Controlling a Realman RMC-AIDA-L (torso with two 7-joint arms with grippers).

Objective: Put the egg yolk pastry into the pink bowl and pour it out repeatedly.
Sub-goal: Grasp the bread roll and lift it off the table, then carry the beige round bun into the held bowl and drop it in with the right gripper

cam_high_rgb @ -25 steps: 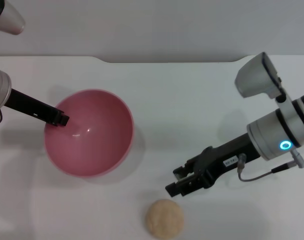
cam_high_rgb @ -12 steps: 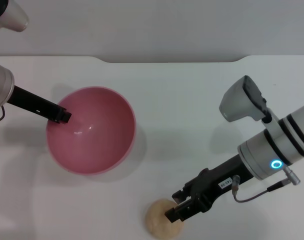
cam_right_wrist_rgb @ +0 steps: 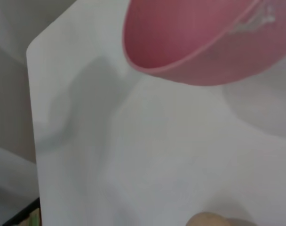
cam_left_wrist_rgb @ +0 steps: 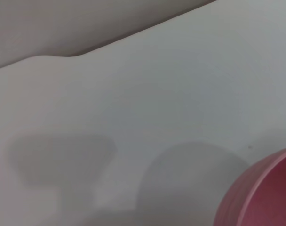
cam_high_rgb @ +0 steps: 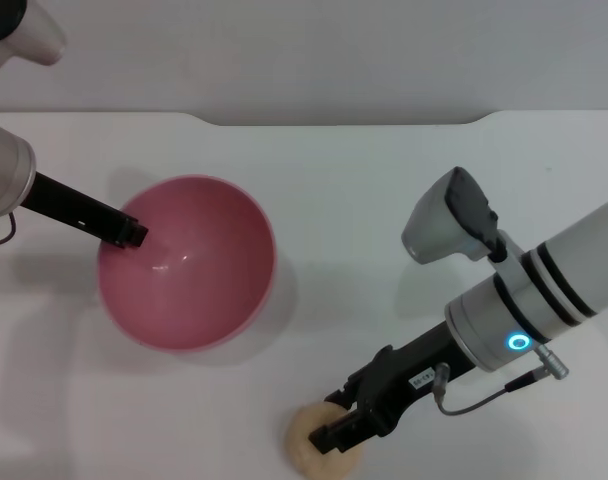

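Head view: right gripper [cam_high_rgb: 334, 436] low over egg yolk pastry [cam_high_rgb: 319, 447], near side of pink bowl [cam_high_rgb: 187, 263], well apart. Jaws part open, not yet grasping. Left gripper [cam_high_rgb: 132, 233] at bowl's left rim; grip unclear. Advice: centre fingers, squeeze gently, lift straight.

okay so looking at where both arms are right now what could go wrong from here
The small round tan pastry lies on the table, under the right end effector; a crooked squeeze might roll it away or dent it. The left end effector sits at the glossy pink plastic bowl's rim, so a shaky hold could let the bowl tip or slide.
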